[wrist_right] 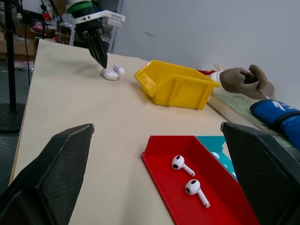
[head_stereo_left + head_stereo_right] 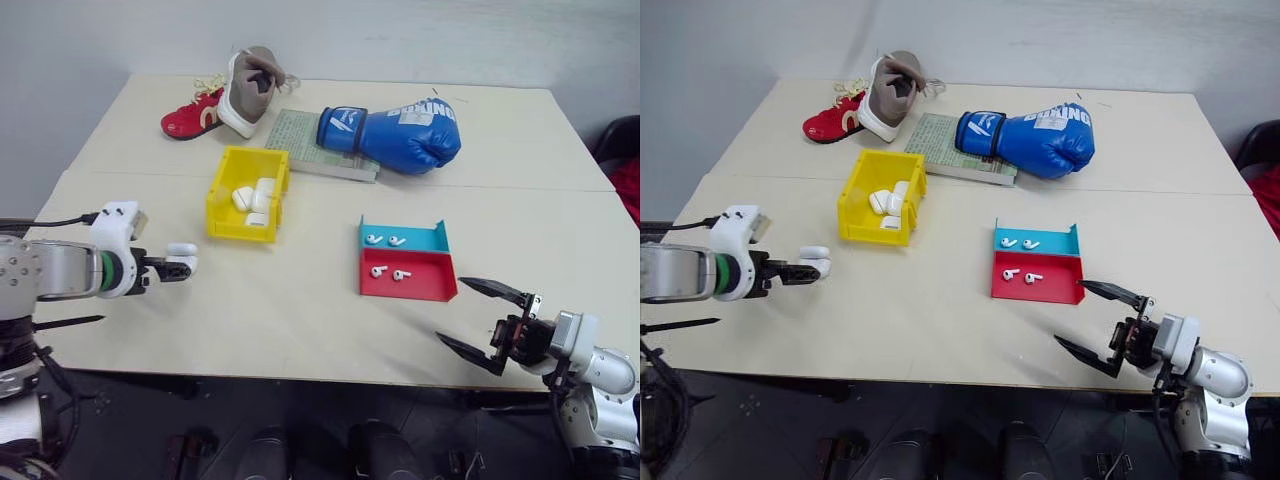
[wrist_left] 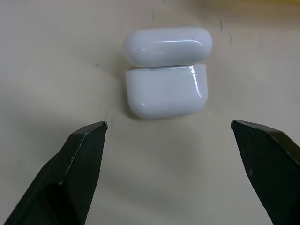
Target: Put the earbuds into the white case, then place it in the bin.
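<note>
The white case (image 3: pixel 166 77) lies on the table with its lid swung back, a little left of the yellow bin (image 2: pixel 226 178). My left gripper (image 3: pixel 168 124) hovers over it, pointing down, open, with one black finger (image 3: pixel 84 154) on each side and nothing held. It also shows as the left gripper (image 2: pixel 183 266) beside the case (image 2: pixel 182 249). Two earbuds (image 2: pixel 386 240) lie in the tray's teal half and two earbuds (image 1: pixel 190 177) in its red half. My right gripper (image 2: pixel 480 318) stands open near the table's front right edge, empty.
The bin holds several white cases (image 2: pixel 254 197). The teal-and-red tray (image 2: pixel 437 288) sits right of centre. At the back lie a red shoe (image 2: pixel 190 117), a beige shoe (image 2: pixel 250 88), a green book (image 2: pixel 300 135) and a blue boxing glove (image 2: pixel 400 132).
</note>
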`<action>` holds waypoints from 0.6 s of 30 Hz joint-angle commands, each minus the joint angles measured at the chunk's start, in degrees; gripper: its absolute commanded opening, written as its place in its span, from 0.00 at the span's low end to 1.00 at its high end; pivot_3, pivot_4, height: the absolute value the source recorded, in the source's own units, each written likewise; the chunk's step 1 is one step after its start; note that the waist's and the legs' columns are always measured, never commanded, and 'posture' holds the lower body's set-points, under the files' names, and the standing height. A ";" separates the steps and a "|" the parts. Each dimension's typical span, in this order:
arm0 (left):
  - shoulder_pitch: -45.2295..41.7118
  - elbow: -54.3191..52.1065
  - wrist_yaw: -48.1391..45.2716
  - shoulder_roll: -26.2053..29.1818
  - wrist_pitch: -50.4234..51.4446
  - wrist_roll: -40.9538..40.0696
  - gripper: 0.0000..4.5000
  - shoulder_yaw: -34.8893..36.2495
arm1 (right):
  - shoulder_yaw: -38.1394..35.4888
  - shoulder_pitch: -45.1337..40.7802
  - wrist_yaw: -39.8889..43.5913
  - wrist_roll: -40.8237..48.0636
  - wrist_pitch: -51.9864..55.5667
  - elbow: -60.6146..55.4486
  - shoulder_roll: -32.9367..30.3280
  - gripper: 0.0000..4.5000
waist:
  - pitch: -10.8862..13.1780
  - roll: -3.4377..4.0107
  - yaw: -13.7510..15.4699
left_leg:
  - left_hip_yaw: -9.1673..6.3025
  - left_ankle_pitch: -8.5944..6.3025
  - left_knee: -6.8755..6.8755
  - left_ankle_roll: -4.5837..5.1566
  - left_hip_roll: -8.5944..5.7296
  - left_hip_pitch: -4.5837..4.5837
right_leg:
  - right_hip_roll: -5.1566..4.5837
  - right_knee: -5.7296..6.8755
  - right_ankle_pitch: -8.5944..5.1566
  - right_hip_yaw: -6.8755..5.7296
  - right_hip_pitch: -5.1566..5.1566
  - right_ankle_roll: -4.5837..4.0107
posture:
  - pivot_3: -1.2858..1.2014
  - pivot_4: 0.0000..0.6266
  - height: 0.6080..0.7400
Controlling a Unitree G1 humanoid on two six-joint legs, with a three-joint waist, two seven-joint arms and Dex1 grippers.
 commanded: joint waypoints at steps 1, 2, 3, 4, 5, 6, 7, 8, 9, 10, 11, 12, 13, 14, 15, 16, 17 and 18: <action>-2.94 -0.25 3.90 -1.19 -0.12 1.71 0.99 -0.23 | 0.61 1.02 -1.33 0.49 1.84 -4.49 -1.18 1.00 | -0.01 -0.02 0.08 | -0.01 0.00 0.02 -0.01 0.00 0.00 | 0.00 0.01 0.00 0.00 0.00 0.00 | 0.52 0.24 1.00; -3.53 0.13 4.48 -1.85 -0.12 2.19 0.99 -0.37 | 0.79 1.09 -1.35 0.43 2.10 -4.99 -1.38 1.00 | -0.01 -0.02 0.14 | -0.01 0.01 0.02 -0.01 0.00 0.00 | 0.00 0.00 0.00 0.00 0.01 0.01 | 0.52 0.24 1.00; -3.87 0.39 4.90 -2.24 -0.12 2.47 0.99 -0.47 | 0.90 1.13 -1.44 0.40 2.26 -5.30 -1.53 1.00 | -0.01 -0.03 0.20 | 0.00 0.01 0.03 -0.01 0.00 0.01 | 0.00 0.01 0.01 0.00 0.01 0.01 | 0.52 0.24 1.00; -4.47 0.66 5.52 -3.28 -0.12 4.09 0.99 -0.68 | 0.99 0.77 -2.37 0.39 2.79 -5.95 -1.55 1.00 | -0.01 -0.03 0.18 | -0.01 0.01 0.03 -0.01 -0.01 0.01 | 0.01 0.00 0.01 0.00 0.02 0.01 | 0.52 0.24 1.00; -4.93 1.00 5.87 -4.17 -0.12 4.94 0.99 -0.68 | 1.01 0.49 -3.09 0.43 3.29 -6.47 -1.61 1.00 | -0.01 -0.03 0.20 | 0.00 0.01 0.03 -0.01 -0.01 0.01 | 0.00 0.00 0.01 0.00 0.02 0.01 | 0.52 0.24 1.00; -5.31 1.32 6.05 -5.12 -0.12 5.80 0.99 -0.84 | 1.13 0.20 -3.63 0.39 3.70 -6.87 -1.68 1.00 | -0.01 -0.03 0.21 | 0.01 0.01 0.03 -0.01 -0.02 0.01 | 0.01 0.01 0.01 0.00 0.01 0.01 | 0.52 0.24 1.00; -5.64 1.67 6.23 -6.11 -0.12 6.60 0.99 -0.87 | 1.19 0.05 -3.98 0.36 4.01 -7.17 -1.70 1.00 | -0.01 -0.03 0.23 | 0.01 0.01 0.03 -0.01 -0.02 0.01 | 0.02 0.01 0.01 -0.01 0.01 0.01 | 0.52 0.24 1.00; -5.91 2.14 6.28 -7.06 -0.12 6.99 0.99 -0.90 | 1.27 0.03 -4.17 0.32 4.24 -7.45 -1.73 1.00 | -0.01 -0.03 0.21 | 0.01 0.01 0.03 -0.02 -0.02 0.01 | 0.02 0.02 0.01 -0.01 0.01 0.01 | 0.52 0.24 1.00; -6.03 2.34 6.22 -7.57 -0.12 7.54 0.99 -1.38 | 1.37 0.00 -4.44 0.25 4.52 -7.81 -1.75 1.00 | -0.01 -0.03 0.26 | 0.01 0.01 0.03 -0.02 -0.02 0.01 | 0.02 0.01 0.01 -0.01 0.01 0.01 | 0.52 0.24 1.00; -6.10 2.51 6.31 -8.17 -0.12 8.18 0.99 -1.38 | 1.50 -0.06 -4.83 0.14 4.86 -8.31 -1.77 1.00 | -0.01 -0.03 0.32 | 0.00 0.01 0.04 -0.02 -0.02 0.00 | 0.02 0.02 0.01 -0.01 0.00 0.02 | 0.52 0.24 1.00; -6.15 2.76 6.22 -8.65 -0.12 8.51 0.99 -1.40 | 1.58 -0.11 -5.36 0.03 5.28 -8.88 -1.79 1.00 | -0.01 -0.03 0.40 | 0.00 0.01 0.04 -0.02 -0.02 -0.01 | 0.03 0.02 0.01 -0.02 0.00 0.02 | 0.52 0.24 1.00; -6.21 2.89 6.03 -8.92 -0.12 8.92 0.99 -1.57 | 1.61 -0.09 -5.92 -0.08 5.72 -9.53 -1.85 1.00 | -0.01 -0.03 0.45 | 0.00 0.01 0.04 -0.02 -0.02 -0.01 | 0.02 0.02 0.01 -0.01 -0.01 0.02 | 0.52 0.24 1.00; -6.38 3.11 6.20 -9.61 -0.12 9.68 0.99 -1.14 | 1.63 -0.04 -6.46 -0.20 6.17 -10.19 -1.91 1.00 | -0.01 -0.03 0.49 | 0.00 0.01 0.04 -0.02 -0.02 -0.02 | 0.03 0.02 0.01 -0.02 -0.02 0.02 | 0.52 0.24 1.00; -6.53 3.39 5.98 -9.82 -0.12 10.08 0.99 -1.15 | 1.70 0.03 -7.12 -0.39 6.72 -10.99 -1.96 1.00 | -0.01 -0.03 0.61 | 0.01 0.01 0.04 -0.02 -0.02 -0.02 | 0.03 0.02 0.01 -0.01 -0.02 0.02 | 0.52 0.24 1.00; -6.63 3.51 5.80 -10.04 -0.12 10.62 0.99 -1.14 | 1.80 0.07 -7.73 -0.56 7.24 -11.81 -2.03 1.00 | -0.01 -0.03 0.74 | 0.01 0.01 0.04 -0.02 -0.02 -0.01 | 0.03 0.03 0.01 -0.02 -0.02 0.02 | 0.52 0.24 1.00; -6.62 3.64 5.54 -10.01 -0.12 10.94 0.99 -1.51 | 1.83 0.09 -8.42 -0.70 7.74 -12.50 -2.02 1.00 | -0.01 -0.03 0.85 | 0.02 0.02 0.04 -0.03 -0.02 -0.02 | 0.03 0.02 0.01 -0.01 -0.02 0.02 | 0.52 0.24 1.00; -6.47 3.68 5.13 -9.98 -0.12 11.24 0.99 -1.95 | 1.88 0.12 -9.05 -0.82 8.21 -13.16 -2.00 1.00 | -0.01 -0.03 0.94 | 0.02 0.02 0.04 -0.04 -0.02 -0.01 | 0.03 0.02 0.01 -0.01 -0.02 0.02 | 0.52 0.24 1.00; -6.37 3.65 4.83 -10.14 -0.12 11.79 0.99 -2.13 | 1.93 0.14 -9.46 -0.92 8.54 -13.63 -2.00 1.00 | -0.01 -0.03 1.04 | 0.02 0.02 0.04 -0.04 -0.02 -0.01 | 0.03 0.02 0.01 -0.01 -0.02 0.02 | 0.52 0.24 1.00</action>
